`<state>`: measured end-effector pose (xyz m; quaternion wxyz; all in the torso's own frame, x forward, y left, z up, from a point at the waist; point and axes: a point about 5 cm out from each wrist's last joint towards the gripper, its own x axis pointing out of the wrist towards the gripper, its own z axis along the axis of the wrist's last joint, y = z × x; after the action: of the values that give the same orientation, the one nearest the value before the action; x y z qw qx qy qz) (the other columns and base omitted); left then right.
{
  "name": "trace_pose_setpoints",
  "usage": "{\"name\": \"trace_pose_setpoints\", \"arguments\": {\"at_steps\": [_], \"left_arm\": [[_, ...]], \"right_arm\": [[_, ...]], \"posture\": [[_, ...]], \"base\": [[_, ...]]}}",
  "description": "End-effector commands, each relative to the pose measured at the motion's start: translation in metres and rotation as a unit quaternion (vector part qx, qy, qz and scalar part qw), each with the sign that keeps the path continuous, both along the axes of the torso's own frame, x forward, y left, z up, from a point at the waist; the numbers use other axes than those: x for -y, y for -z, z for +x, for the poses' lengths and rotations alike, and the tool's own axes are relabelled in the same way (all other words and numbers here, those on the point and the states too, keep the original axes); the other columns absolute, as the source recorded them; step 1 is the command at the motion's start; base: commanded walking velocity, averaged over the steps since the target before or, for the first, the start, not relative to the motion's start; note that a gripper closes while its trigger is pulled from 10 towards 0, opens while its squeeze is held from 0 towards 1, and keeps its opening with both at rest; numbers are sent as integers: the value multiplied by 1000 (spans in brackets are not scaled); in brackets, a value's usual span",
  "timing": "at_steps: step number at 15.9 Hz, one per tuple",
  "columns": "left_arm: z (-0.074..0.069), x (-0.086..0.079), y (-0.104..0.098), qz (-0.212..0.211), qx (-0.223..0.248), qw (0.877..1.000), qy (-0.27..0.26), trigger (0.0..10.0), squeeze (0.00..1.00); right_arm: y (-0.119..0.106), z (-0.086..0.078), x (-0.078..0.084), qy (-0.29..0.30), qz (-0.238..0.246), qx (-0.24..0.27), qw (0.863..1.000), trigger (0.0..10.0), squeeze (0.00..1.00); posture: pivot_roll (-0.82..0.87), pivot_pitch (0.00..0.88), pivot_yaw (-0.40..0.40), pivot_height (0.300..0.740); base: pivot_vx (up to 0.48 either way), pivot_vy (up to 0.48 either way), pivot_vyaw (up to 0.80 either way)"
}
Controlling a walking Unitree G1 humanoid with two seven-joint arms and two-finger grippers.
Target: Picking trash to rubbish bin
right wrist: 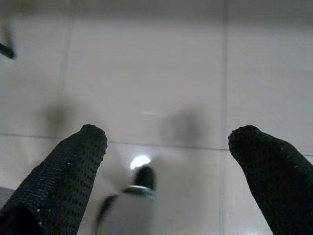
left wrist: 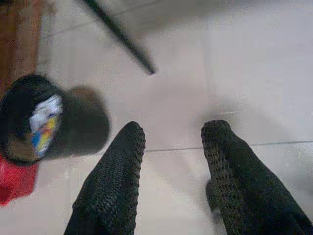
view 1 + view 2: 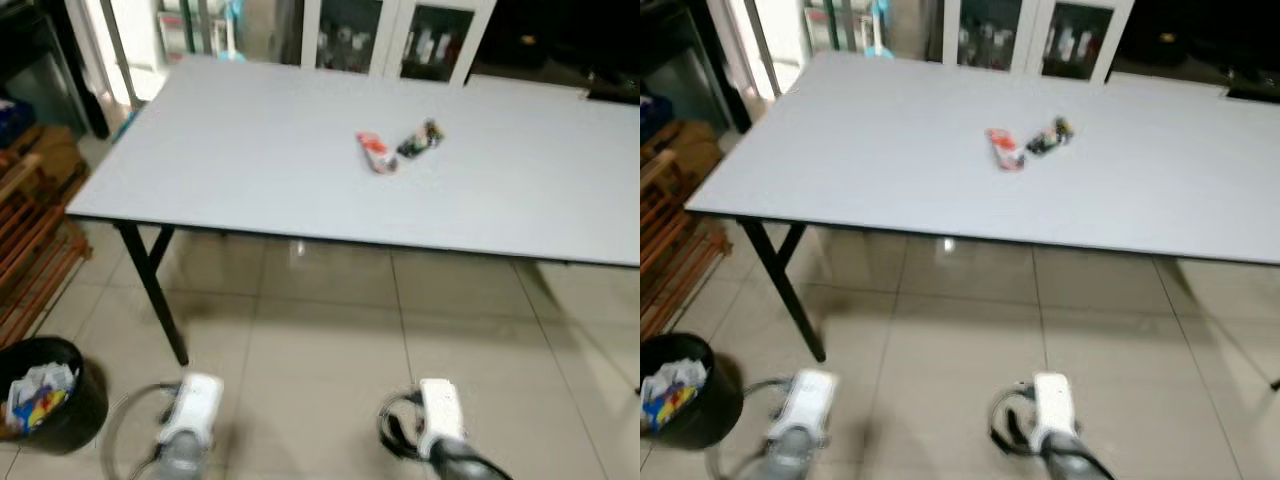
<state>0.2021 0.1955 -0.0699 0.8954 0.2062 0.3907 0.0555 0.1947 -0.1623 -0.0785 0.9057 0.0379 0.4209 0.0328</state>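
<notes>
Two pieces of trash lie near the middle of the grey table [image 3: 250, 170]: a red and white wrapper [image 3: 376, 152] and a dark crumpled wrapper [image 3: 419, 139] just to its right. A black rubbish bin [image 3: 45, 392] with colourful trash inside stands on the floor at the lower left; it also shows in the left wrist view [image 2: 49, 122]. Both arms are held well above the floor tiles, in front of the table. The left gripper [image 2: 173, 134] is open with nothing between its fingers. The right gripper [image 1: 168, 142] is open wide, also holding nothing.
Black table legs [image 3: 150, 285] stand at the table's left end. Wooden slatted furniture [image 3: 30, 250] sits at the far left beside the bin. Glass-door cabinets [image 3: 390, 35] line the back wall. Pale floor tiles [image 3: 330, 340] stretch in front of the table.
</notes>
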Motion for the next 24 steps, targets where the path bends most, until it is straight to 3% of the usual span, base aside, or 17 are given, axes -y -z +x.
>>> {"name": "trace_pose_setpoints", "arguments": {"at_steps": [1, 9, 14, 16, 17, 19, 20, 22, 24], "left_arm": [[0, -6, -1, 10, -2, 1000, 2, 10000, 0], [4, -6, -3, 4, 5, 1000, -3, 10000, 0], [17, -2, -11, 4, 29, 999, 19, 10000, 0], [30, -2, -20, 7, 62, 998, 27, 10000, 0], [46, -2, -34, 7, 108, 994, 30, 10000, 0], [80, 1, -68, -4, 209, 977, 40, 10000, 0], [88, 4, -77, -10, 234, 971, 47, 10000, 0], [117, 20, -119, -29, 329, 940, 82, 10000, 0], [143, 39, -173, -56, 425, 897, 109, 10000, 0]], "right_arm": [[-1, 2, -3, -5, 1, 1, 1000, 10000, 0], [-1, 3, -3, -3, 3, 1, 1000, 10000, 0], [-2, 5, -2, -6, -2, 3, 1000, 10000, 0], [-9, 16, 0, -4, -7, 31, 999, 10000, 0], [-23, 35, 2, -2, -10, 82, 997, 10000, 0], [-61, 77, 10, 20, -21, 200, 979, 10000, 0], [-72, 87, 11, 26, -19, 230, 973, 10000, 0], [-122, 124, 5, 24, -10, 343, 939, 10000, 0], [-183, 154, 1, 33, -4, 455, 890, 10000, 0]], "posture": [[-43, 31, -95, 740], [-41, 47, -97, 740], [-42, 51, -101, 740], [-46, 51, -99, 740], [-51, 51, -99, 740], [-55, 52, -100, 740], [-56, 52, -100, 740], [-61, 46, -99, 740], [-63, 36, -100, 740]], "base": [[0, -341, 0], [0, -236, 0], [0, 0, 0], [0, 0, 0], [0, 0, 0], [0, 0, 0], [0, 0, 0], [0, 0, 0], [0, 0, 0]]}}
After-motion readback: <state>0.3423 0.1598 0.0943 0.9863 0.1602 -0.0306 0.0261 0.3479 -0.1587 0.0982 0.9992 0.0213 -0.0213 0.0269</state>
